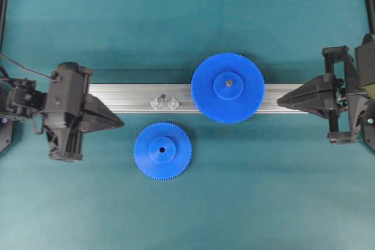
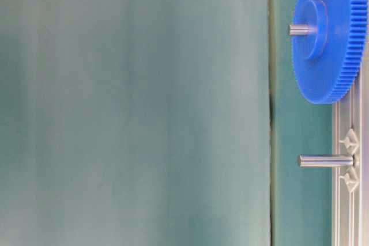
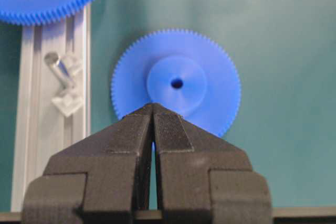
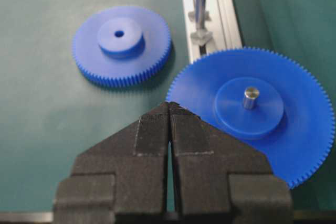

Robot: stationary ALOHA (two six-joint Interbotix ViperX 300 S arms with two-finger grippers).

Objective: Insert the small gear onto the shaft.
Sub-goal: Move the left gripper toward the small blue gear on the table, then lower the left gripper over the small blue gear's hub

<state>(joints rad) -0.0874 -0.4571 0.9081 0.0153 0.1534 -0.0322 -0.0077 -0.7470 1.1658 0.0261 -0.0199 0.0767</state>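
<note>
The small gear (image 1: 162,150) lies flat on the teal mat, just in front of the rail, hub up; it also shows in the left wrist view (image 3: 176,82) and the right wrist view (image 4: 122,44). The shaft (image 1: 164,100) stands bare on its clear mount on the rail; it also shows in the table-level view (image 2: 324,161), the left wrist view (image 3: 59,69) and the right wrist view (image 4: 200,4). My left gripper (image 1: 121,123) is shut and empty, left of the small gear (image 3: 153,106). My right gripper (image 1: 279,101) is shut and empty at the rail's right end (image 4: 169,105).
A larger blue gear (image 1: 228,88) sits on a second pin on the aluminium rail (image 1: 129,98), right of the shaft. Black frame posts stand at the far corners.
</note>
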